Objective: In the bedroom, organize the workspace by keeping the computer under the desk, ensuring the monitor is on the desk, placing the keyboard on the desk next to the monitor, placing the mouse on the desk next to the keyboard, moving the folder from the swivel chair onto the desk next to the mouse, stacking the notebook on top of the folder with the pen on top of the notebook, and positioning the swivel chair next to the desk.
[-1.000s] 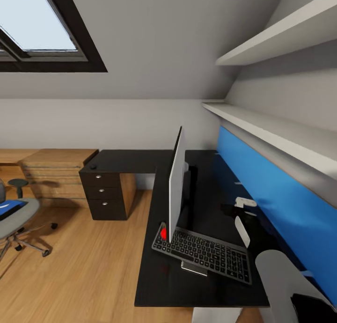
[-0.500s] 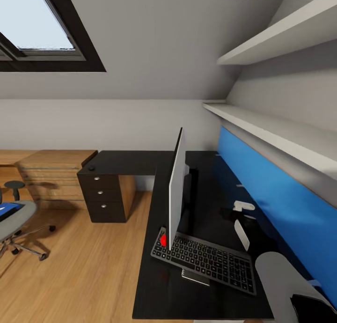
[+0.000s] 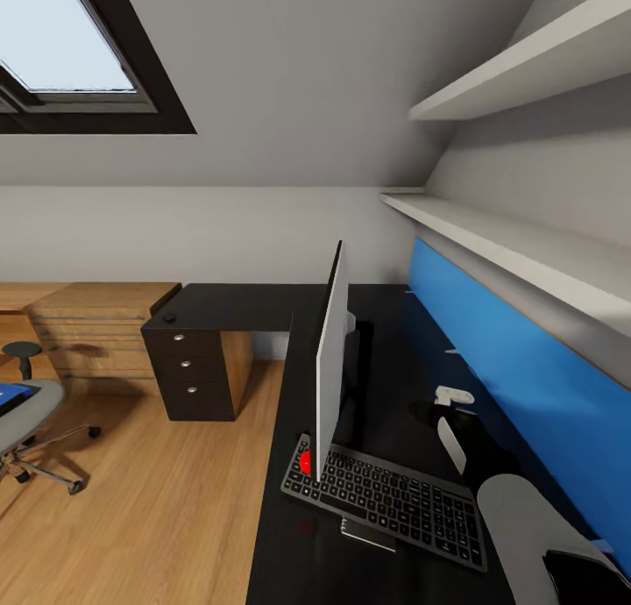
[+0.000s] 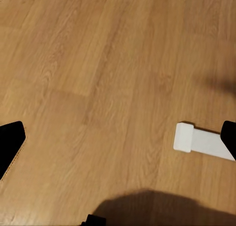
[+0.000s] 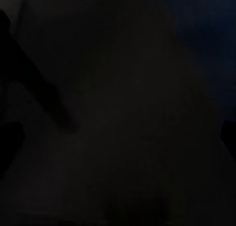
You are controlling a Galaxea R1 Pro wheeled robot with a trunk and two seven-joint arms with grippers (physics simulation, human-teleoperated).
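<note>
The desk (image 3: 263, 305) has a black top, a blue back panel (image 3: 491, 342) and black drawers (image 3: 186, 364). On it the monitor (image 3: 330, 359) stands edge-on to me, a red dot (image 3: 305, 462) at its lower corner. The keyboard (image 3: 387, 496) lies slanted at the monitor's foot, over a small silver thing (image 3: 368, 533). At the far left the grey swivel chair (image 3: 24, 416) carries the blue folder (image 3: 9, 397). My right arm (image 3: 526, 526) reaches over the desk behind the monitor. The right gripper (image 5: 118, 137) is open above the dark top. The left gripper (image 4: 118, 142) is open over the floor.
A light wooden drawer unit (image 3: 96, 333) stands left of the desk by the wall. A small dark object (image 3: 169, 317) sits on the desk above the drawers. Two white shelves (image 3: 526, 245) run above the blue panel. A white block (image 4: 196, 140) lies on the wooden floor (image 3: 158, 491).
The whole head view has shifted: the camera moved nearer the desk, so the chair slid toward the picture's left edge. The things themselves have not moved.
</note>
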